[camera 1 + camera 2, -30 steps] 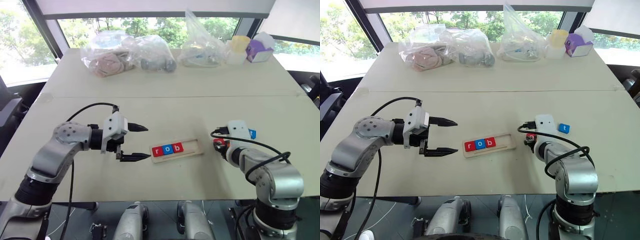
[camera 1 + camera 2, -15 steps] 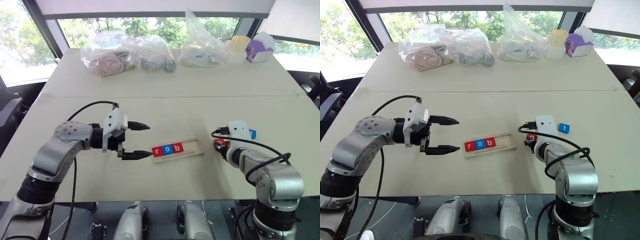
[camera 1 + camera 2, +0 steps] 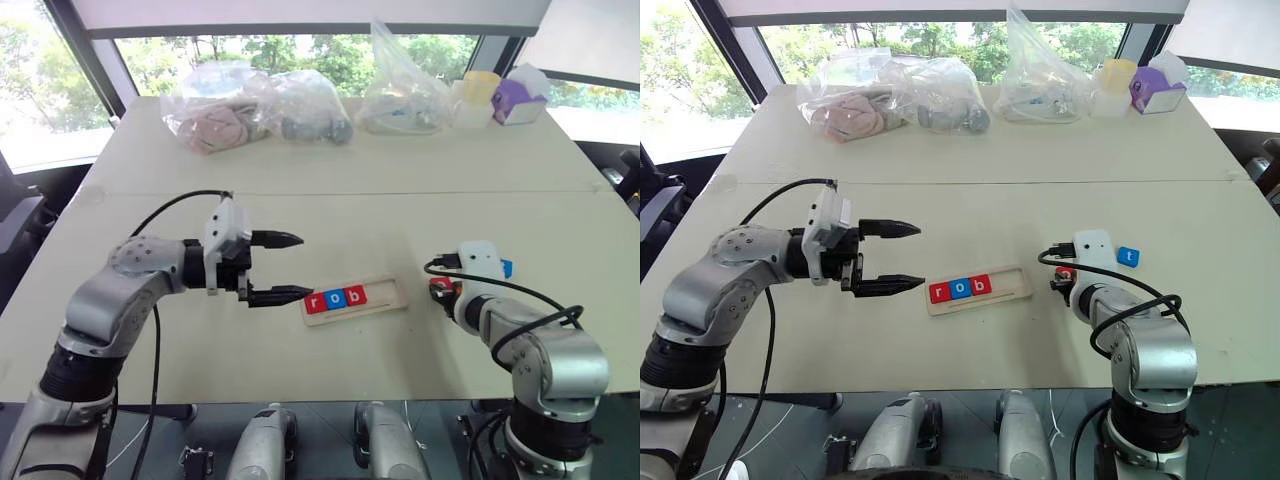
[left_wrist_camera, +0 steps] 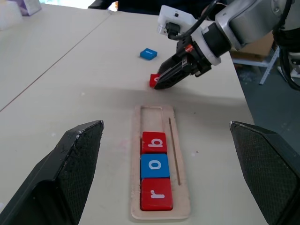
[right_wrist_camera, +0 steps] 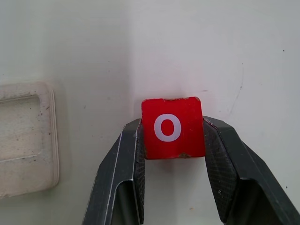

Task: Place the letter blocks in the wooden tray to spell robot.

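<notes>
The wooden tray [image 3: 386, 291] lies on the table between my arms. Its left part holds three letter blocks: red r [image 4: 156, 194], blue o [image 4: 155, 165] and red b [image 4: 153, 142]. The right part of its groove is bare. My right gripper [image 4: 158, 84] is just right of the tray, low at the table, shut on a red o block [image 5: 172, 127]. A blue t block [image 3: 1127, 256] lies flat beyond that wrist. Left of the tray, my left gripper [image 3: 303, 265] hangs open and holds nothing, its fingers [image 4: 70, 173] pointing at the tray's left end.
Several clear plastic bags [image 3: 255, 105] of items, a yellow cup [image 3: 480, 88] and a purple box [image 3: 518, 100] line the table's far side. A seam [image 3: 340, 192] crosses the table beyond the tray. The front edge runs close below both arms.
My left gripper has turned a little, and its fingertips now stand slightly higher and nearer the tray's left end. The right gripper and the blocks have not moved.
</notes>
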`<act>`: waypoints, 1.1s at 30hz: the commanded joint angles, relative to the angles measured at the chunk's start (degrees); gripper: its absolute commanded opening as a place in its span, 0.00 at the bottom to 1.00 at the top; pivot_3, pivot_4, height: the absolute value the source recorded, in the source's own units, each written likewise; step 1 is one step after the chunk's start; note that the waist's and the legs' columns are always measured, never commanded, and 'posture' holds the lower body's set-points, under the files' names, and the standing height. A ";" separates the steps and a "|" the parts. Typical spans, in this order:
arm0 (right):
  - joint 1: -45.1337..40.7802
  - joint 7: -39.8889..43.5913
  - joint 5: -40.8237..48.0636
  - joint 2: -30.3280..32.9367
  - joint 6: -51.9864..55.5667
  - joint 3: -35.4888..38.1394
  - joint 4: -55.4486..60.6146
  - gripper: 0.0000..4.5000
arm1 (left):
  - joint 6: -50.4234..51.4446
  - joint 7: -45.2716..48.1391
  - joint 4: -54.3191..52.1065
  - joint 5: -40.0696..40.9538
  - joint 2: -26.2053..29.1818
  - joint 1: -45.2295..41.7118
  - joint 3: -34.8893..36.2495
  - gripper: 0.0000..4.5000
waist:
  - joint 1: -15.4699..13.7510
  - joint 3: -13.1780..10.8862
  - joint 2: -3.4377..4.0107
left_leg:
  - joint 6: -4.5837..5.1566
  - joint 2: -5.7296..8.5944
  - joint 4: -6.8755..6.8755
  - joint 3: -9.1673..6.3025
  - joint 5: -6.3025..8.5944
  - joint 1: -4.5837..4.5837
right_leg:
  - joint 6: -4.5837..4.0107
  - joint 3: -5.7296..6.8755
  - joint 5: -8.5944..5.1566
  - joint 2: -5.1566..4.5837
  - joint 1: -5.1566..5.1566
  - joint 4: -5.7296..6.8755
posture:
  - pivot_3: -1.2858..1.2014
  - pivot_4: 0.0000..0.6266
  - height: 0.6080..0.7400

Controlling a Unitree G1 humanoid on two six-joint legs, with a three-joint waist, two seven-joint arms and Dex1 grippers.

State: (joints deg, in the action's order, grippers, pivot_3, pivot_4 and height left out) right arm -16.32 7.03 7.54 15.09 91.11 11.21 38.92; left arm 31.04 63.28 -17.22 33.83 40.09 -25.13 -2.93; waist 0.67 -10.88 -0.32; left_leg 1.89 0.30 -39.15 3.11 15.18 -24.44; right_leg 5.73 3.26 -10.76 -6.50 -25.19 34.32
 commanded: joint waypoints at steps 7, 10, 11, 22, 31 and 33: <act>-1.31 0.33 0.16 0.82 1.20 0.62 2.15 0.78 | -1.25 1.25 -1.97 -0.42 1.31 0.31 0.51 1.00 | -0.02 0.00 0.00 | 0.00 0.00 0.00 0.00 0.00 0.00 | -0.01 0.00 0.00 0.00 0.00 -0.01 | 0.52 0.24 1.00; -1.21 1.43 0.93 3.17 1.39 0.26 3.42 0.99 | -1.40 1.52 -1.85 -0.70 1.38 0.40 0.48 1.00 | -0.02 0.00 0.00 | 0.00 0.00 0.00 0.00 0.00 -0.01 | -0.01 0.00 0.00 0.00 0.00 -0.03 | 0.52 0.24 1.00; -1.63 3.30 2.17 6.63 1.39 -0.74 4.60 0.99 | -1.44 1.66 -1.79 -0.80 1.46 0.42 0.46 1.00 | -0.04 -0.01 0.02 | 0.00 0.00 0.00 0.00 0.00 -0.01 | -0.01 0.00 0.00 -0.01 0.00 -0.03 | 0.52 0.24 1.00; -0.16 45.92 10.40 46.58 -42.84 -8.41 -12.96 0.99 | -2.87 4.66 -0.64 -1.65 1.36 -0.95 -1.63 1.00 | -0.05 -0.06 -0.12 | 0.05 -0.01 0.06 0.00 0.05 -0.04 | 0.03 0.05 -0.04 0.00 0.06 -0.23 | 0.52 0.24 1.00; -8.38 60.04 4.59 44.55 -65.78 -19.06 -38.54 0.99 | -2.92 3.75 -1.56 -0.91 0.71 -1.16 -0.47 1.00 | -0.18 -0.08 -0.13 | 0.06 -0.01 -0.01 0.05 0.05 -0.03 | 0.01 0.03 -0.01 -0.03 0.05 -0.19 | 0.52 0.24 1.00; -11.06 60.95 4.36 42.23 -66.40 -19.95 -43.17 0.99 | -2.60 2.97 -1.98 -0.36 0.39 -0.98 -0.07 1.00 | -0.14 -0.08 -0.13 | 0.06 -0.01 -0.01 0.06 0.05 -0.04 | 0.01 0.03 0.00 -0.02 0.05 -0.20 | 0.52 0.24 1.00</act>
State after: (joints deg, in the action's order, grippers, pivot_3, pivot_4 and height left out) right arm -25.81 66.99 12.20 57.68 26.33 -8.98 -2.58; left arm 29.02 66.84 -17.13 32.67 40.51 -25.49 -4.82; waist 0.53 -10.95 -0.45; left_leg 1.95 0.30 -39.16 3.20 15.22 -24.47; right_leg 5.74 3.27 -10.76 -6.53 -25.14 34.12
